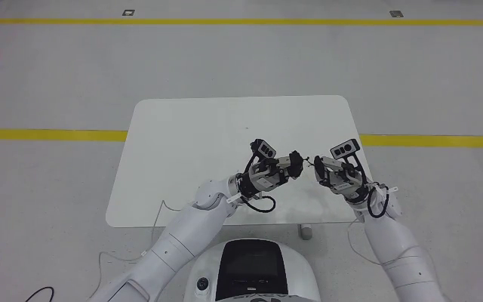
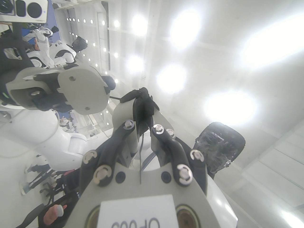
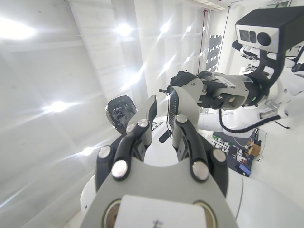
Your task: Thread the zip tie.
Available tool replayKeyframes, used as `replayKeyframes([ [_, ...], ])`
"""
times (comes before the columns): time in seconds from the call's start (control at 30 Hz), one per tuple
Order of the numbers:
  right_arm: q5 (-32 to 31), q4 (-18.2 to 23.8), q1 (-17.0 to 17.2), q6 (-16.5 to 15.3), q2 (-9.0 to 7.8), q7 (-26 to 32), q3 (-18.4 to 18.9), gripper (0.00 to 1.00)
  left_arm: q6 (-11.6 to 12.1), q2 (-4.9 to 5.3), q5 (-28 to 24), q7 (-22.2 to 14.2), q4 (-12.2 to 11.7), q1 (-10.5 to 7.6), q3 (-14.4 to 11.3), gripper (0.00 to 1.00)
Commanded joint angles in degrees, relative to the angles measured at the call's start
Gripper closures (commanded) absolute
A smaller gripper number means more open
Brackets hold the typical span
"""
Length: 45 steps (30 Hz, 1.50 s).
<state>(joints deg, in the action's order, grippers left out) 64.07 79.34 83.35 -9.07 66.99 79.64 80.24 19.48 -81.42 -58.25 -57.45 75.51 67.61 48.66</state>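
Your left pincer [image 1: 296, 163] is clamping the dark zip tie [image 2: 115, 98] above the bench [image 1: 196, 143]. In the top view its free end is lying along 9-to-3, pointing at 3 o'clock toward your right pincer [image 1: 321, 167], which is standing narrowly parted around it. The free end is sitting between its jaws, so the tip is probably needing gripping there
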Motion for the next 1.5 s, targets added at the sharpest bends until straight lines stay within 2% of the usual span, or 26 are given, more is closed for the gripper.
replayKeyframes([
  [0.0, -0.2, 0.1, 0.0, -0.2, -0.07, 0.0, 0.0, 0.86, 0.0, 0.0, 0.0, 0.0, 0.0, 0.0, 0.0, 1.0],
  [0.33, -0.5, 1.5, 0.3, -0.3, -0.7, 0.0, -0.5, 0.87, 0.0, 0.0, 0.0, 0.0, 0.0, 0.0, 0.0, 1.0],
  [0.4, -0.4, 1.6, 0.3, -0.3, -0.85, 0.0, -0.7, 0.89, 0.0, 0.0, 0.0, 0.0, 0.0, 0.0, 0.0, 1.0],
  [0.53, -0.4, 1.7, 0.3, -0.5, -1.1, 0.0, -1.2, 1.0, 0.0, 0.0, 0.0, 0.0, 0.0, 0.0, 0.0, 1.0],
  [0.83, -0.5, 1.6, 0.2, -1.3, -1.75, 0.0, -1.9, 1.0, 0.0, 0.0, 0.0, 0.0, 0.0, 0.0, 0.0, 1.0],
  [1.27, -9.8, 0.7, 0.3, -7.8, -2.78, 0.0, -1.9, 1.0, 0.0, 0.0, 0.0, 0.0, 0.0, 0.0, 0.0, 1.0],
  [1.47, -11.1, 0.3, 0.1, -8.6, -2.74, -0.4, -2.1, 1.0, 0.0, 0.0, 0.0, 0.0, 0.0, 0.0, 0.0, 1.0],
])
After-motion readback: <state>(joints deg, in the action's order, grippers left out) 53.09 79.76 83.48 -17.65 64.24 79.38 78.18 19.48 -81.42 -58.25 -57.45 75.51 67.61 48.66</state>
